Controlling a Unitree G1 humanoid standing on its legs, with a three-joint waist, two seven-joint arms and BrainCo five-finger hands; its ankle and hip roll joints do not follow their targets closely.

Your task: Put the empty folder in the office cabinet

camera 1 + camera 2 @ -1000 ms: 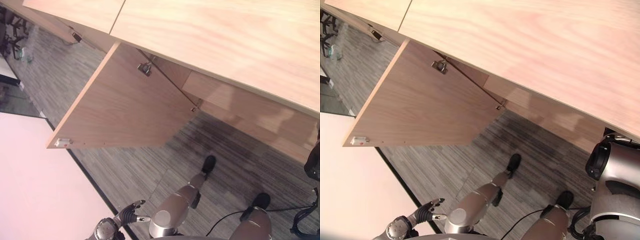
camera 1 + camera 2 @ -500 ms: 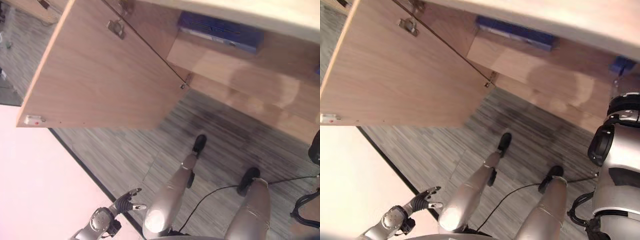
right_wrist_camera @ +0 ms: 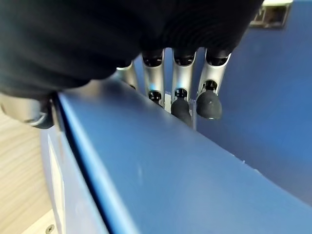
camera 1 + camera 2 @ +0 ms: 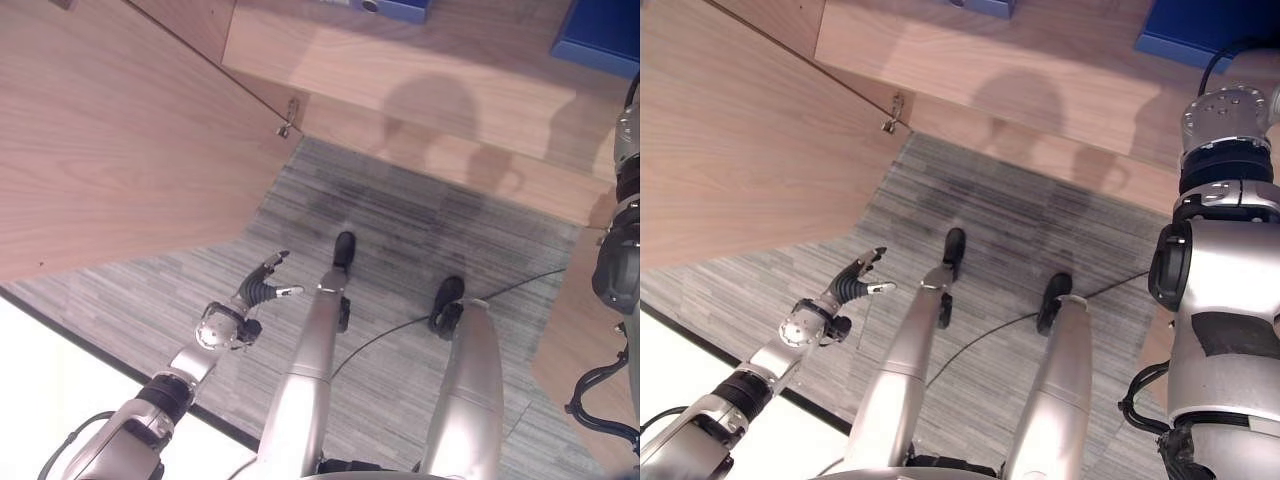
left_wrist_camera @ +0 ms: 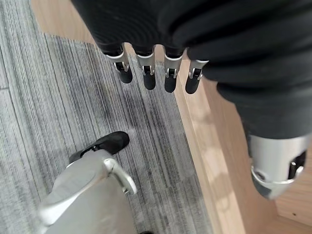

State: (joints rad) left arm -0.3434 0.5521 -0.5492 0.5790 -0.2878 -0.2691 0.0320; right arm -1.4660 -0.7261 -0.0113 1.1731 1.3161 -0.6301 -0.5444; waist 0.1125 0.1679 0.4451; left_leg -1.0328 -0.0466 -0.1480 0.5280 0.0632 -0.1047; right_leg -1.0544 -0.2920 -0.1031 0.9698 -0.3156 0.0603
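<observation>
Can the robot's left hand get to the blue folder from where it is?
Probably not yet. The left hand hangs low over the carpet with relaxed fingers, beside the open cabinet door. The blue folder is up at the cabinet, against the right hand.

Smooth blue folder, matt wood cabinet

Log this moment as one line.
right robot hand: grips blue folder | left robot hand: open, idle over carpet | cabinet door: open
</observation>
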